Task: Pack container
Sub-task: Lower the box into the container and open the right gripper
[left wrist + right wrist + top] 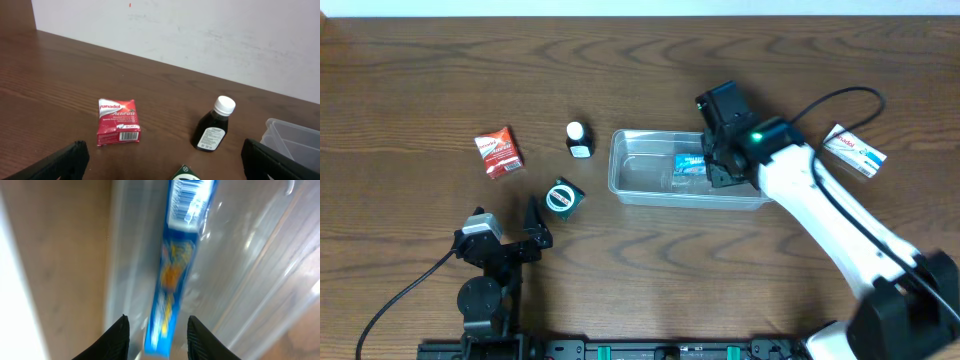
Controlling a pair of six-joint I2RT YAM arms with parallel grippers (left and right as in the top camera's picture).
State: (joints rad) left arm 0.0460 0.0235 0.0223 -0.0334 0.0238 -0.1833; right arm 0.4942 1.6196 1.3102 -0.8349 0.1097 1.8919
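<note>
The clear plastic container [640, 192] sits mid-table; its corner shows in the left wrist view [295, 137]. My right gripper [718, 160] hangs over its right half. In the right wrist view the container wall [250, 255] surrounds a blue box [175, 270], blurred, standing on edge between my open jaws [157, 335] with a gap on each side. The blue box [688, 165] lies inside the container. My left gripper [508, 228] is open and empty near the front left edge [165, 165].
A red Panadol box [499, 153] [118, 128], a dark bottle with a white cap [579, 139] [215, 127] and a green box [563, 197] [185, 174] lie left of the container. A white box [854, 150] lies at the far right.
</note>
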